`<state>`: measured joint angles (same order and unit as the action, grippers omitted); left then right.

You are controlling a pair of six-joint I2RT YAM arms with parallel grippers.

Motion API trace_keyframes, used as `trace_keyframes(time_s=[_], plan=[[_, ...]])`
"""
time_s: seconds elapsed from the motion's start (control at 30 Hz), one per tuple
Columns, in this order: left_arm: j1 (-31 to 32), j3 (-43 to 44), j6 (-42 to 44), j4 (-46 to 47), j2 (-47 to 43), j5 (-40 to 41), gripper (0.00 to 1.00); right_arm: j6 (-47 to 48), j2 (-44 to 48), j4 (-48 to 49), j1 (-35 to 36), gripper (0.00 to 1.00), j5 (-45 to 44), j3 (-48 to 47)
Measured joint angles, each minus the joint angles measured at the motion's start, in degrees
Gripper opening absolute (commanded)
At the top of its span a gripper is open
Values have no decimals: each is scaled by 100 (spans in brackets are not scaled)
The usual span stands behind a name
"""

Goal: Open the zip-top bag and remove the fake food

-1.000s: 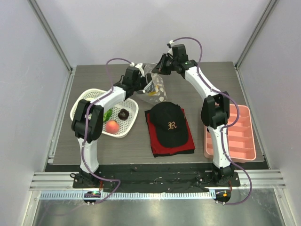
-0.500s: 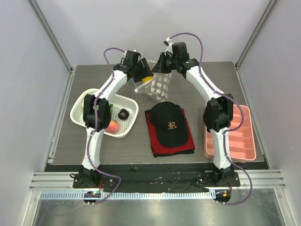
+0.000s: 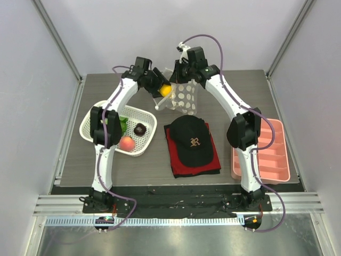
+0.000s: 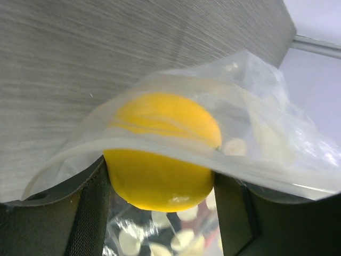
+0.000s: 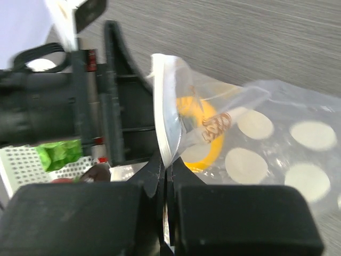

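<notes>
Three pieces of fake food in the white mesh basket (image 3: 151, 127) by the left edge of the table (image 3: 117, 168): leafy green vegetable (image 3: 122, 126), dark brown ball (image 3: 140, 129), and red-pink peach (image 3: 127, 143) against the near rim. Bare tabletop nearer than the basket and in the far left corner. Right of that, left gripper (image 3: 163, 88) clamped on the yellow citrus (image 3: 167, 90), fingers (image 4: 88, 213) pressed to either side, bag film draped over its top. Zip-top bag (image 3: 185, 97) hanging at mid-table toward the far edge, just beyond the black cap (image 3: 192, 140) on its red cloth (image 3: 171, 154). Right gripper (image 3: 180, 74) pinched tight on the bag's white zip strip (image 5: 161, 114). Pink tray (image 3: 269, 160) along the right edge, well apart from both grippers.
</notes>
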<state>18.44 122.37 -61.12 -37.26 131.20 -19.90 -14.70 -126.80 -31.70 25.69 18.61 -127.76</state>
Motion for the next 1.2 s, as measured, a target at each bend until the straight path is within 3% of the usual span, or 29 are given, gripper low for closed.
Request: trace_keyframes(time_s=[0.2,0.37,0.57,0.87,1.07,1.2], plan=[[-7,-431,-654,26,-439,-271,0,262,-24,-103,79,1,-354,-22],[-7,-643,-673,33,-697,-444,0,297,-37,-109,81,1,-509,-70],[26,-1432,190,122,-1464,-708,0,208,-186,-166,7,1,-546,-197],[85,-3263,1878,1178,-3259,-1137,0,-28,-501,-269,-254,2,-568,-588],[70,-4564,2583,881,-4769,195,0,-358,-680,-258,-387,17,-745,-824],[-98,-4778,2719,251,-5023,1331,0,-546,-793,-214,-476,30,-938,-885]])
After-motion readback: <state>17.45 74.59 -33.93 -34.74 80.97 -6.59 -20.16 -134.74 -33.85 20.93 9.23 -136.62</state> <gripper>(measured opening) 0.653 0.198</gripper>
